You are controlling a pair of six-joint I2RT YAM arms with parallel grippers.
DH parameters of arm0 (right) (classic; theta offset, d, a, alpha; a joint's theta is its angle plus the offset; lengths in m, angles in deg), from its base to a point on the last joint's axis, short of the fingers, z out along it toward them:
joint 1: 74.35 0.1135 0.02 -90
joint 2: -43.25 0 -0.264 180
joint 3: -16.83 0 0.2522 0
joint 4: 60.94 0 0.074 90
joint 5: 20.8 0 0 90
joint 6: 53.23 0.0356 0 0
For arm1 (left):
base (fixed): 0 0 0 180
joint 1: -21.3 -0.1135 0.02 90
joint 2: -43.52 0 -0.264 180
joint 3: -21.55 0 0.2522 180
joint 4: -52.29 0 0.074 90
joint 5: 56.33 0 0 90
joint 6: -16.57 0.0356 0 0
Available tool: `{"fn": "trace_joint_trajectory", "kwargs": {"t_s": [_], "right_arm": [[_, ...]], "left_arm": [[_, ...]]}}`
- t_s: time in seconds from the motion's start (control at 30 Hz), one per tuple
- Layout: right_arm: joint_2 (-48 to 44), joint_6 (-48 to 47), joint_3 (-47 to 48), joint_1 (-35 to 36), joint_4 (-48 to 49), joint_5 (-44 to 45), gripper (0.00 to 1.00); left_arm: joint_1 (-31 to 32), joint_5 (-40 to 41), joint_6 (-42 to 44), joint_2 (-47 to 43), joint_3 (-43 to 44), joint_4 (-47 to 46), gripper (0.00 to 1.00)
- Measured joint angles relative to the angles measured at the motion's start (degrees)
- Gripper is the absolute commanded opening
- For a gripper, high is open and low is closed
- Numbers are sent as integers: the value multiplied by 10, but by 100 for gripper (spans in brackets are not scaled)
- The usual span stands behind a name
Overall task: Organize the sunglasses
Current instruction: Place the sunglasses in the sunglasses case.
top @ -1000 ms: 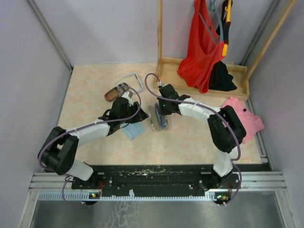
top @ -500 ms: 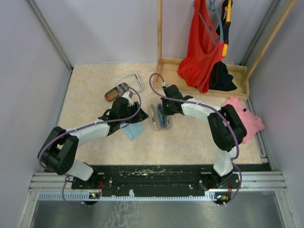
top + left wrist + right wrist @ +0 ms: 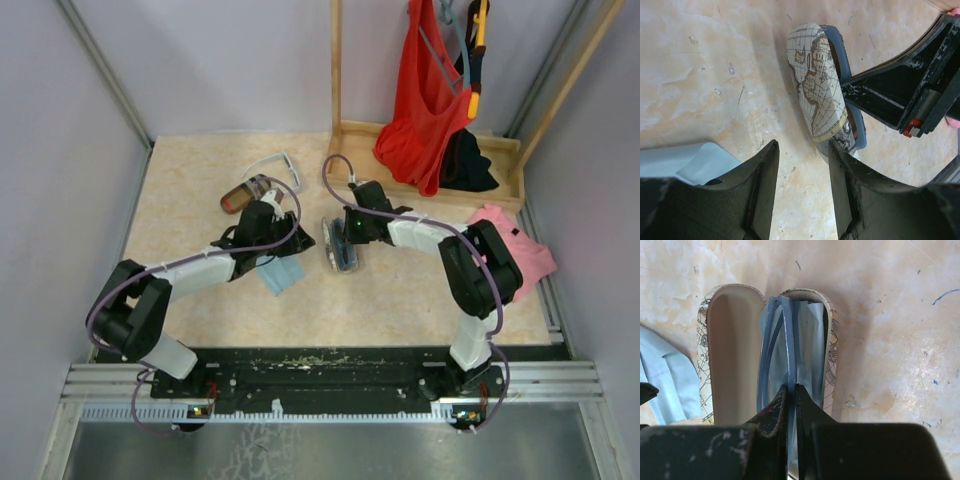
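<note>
- The right jaws were pressed together on the thin, blue-looking arms of the wire-framed sunglasses (image 3: 785, 340), pinching them near the middle.
- That pair lay lengthwise inside the base half of the open map-printed case (image 3: 829, 335). It rested on a folded light blue cloth (image 3: 812, 340) that lined the same half. The lid half stood tilted up just to the left of the base, and nothing was visible in it.
- The left jaws were spread about halfway and held nothing. They hovered over bare table (image 3: 715, 75) just beside the map-printed case, with a loose blue cloth (image 3: 685, 160) at their left.
- Farther out, the white-framed sunglasses (image 3: 274, 168) lay on the table toward the back, just beside the brown case (image 3: 242, 196). Neither set of jaws was near them. Whether the brown case was open or shut could not be told from the top view.
- Progress, as a judgement:
  - The first pair appeared nearly stowed. It was seated in its case but not yet released, and the lid was not yet closed.
  - The second pair appeared untouched. It had yet to be stowed, presumably with the loose blue cloth in the brown case.
  - The task was probably under halfway.
</note>
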Motion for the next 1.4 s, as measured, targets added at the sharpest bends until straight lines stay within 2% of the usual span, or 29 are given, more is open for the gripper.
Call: {"fn": "trace_joint_trajectory", "kwargs": {"t_s": [0.3, 0.47, 1.4], "right_arm": [[-5, 0, -15, -4, 15, -4, 18], [-8, -5, -16, -5, 5, 3, 20], [-87, -39, -39, -23, -37, 47, 22]], "left_arm": [[0, 0, 1, 39, 34, 8, 50], [0, 0, 1, 49, 42, 12, 49], [11, -9, 7, 134, 103, 40, 46]]}}
